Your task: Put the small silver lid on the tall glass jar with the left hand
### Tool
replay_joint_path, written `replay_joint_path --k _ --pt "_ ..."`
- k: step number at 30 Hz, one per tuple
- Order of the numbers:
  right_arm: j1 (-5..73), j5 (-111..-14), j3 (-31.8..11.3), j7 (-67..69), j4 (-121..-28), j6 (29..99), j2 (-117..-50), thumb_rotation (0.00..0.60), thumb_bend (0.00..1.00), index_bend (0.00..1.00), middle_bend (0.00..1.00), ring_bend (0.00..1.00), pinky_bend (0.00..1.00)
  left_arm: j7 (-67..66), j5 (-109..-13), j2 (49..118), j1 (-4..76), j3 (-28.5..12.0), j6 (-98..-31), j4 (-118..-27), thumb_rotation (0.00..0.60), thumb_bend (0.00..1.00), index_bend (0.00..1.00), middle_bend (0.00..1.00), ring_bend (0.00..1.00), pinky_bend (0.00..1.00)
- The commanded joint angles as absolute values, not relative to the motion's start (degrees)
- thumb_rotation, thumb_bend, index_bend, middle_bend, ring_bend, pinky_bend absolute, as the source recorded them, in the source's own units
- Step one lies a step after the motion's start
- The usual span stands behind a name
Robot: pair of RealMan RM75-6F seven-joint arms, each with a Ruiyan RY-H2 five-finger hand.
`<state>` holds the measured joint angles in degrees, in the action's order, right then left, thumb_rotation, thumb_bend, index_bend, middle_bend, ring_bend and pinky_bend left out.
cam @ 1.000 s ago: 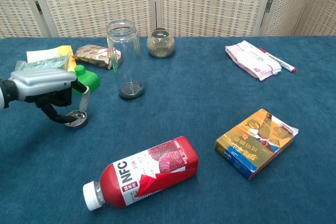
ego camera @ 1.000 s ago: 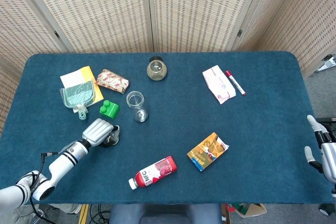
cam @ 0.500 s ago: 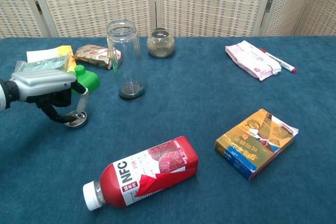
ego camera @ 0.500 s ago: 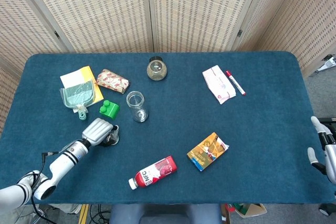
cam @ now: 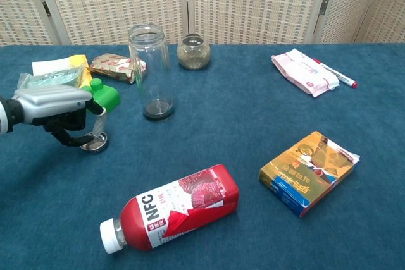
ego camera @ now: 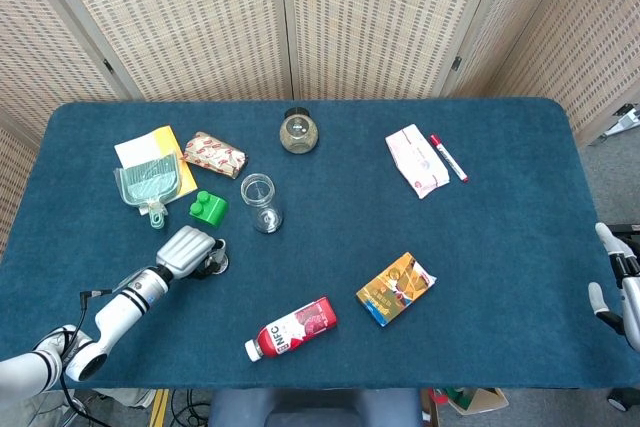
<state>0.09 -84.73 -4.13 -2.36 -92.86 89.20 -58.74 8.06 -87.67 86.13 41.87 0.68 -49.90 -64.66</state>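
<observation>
1. We see the blue table point(ego camera: 330, 217) holding everything, with woven screen panels point(ego camera: 360, 17) standing behind its far edge.
2. Our left hand point(cam: 54, 110) sits low at the near left of the table, palm down, its fingers point(cam: 100, 121) curled downward over the small silver lid point(cam: 94, 146); one fingertip reaches the lid's top, but we cannot tell whether the lid is pinched or only touched, and it looks to be lying on the cloth.
3. Our right hand point(ego camera: 618, 287) shows only at the far right edge of the head view, off the table, fingers apart and holding nothing.
4. A red NFC juice bottle point(cam: 171, 207) lies on its side near the front edge, white cap pointing left.
5. The tall glass jar point(cam: 150, 71) stands upright and open-mouthed, to the right of the lid and farther back, apart from the left hand.
6. An orange snack packet point(cam: 309, 170) lies at the near right.
7. A white-and-pink pouch point(cam: 304, 71) lies at the far right, with a red marker point(cam: 335, 73) just beside it.
8. A green block point(cam: 105, 94) sits just behind the left hand.
9. A small round jar point(cam: 193, 52) with a dark lid stands at the far middle.
</observation>
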Motion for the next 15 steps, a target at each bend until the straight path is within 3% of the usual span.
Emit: replay_joint_path --k 1,15 --pt "0.07 -84.75 -4.15 -2.44 -92.94 89.23 -58.72 0.6 0.43 0.05 0.2 0.14 0.29 8.28 -87.53 86.22 41.78 0.76 -49.89 -64.63 0.6 0.44 0.57 1.0 0.97 1.0" --pt "-0.13 -84.6 -4.27 -2.55 -93.09 89.28 -58.6 0.6 0.43 0.05 0.2 0.14 0.29 9.62 -86.55 86.72 41.42 -0.35 -51.62 -64.28 0.6 0.44 0.58 1.0 0.98 1.0"
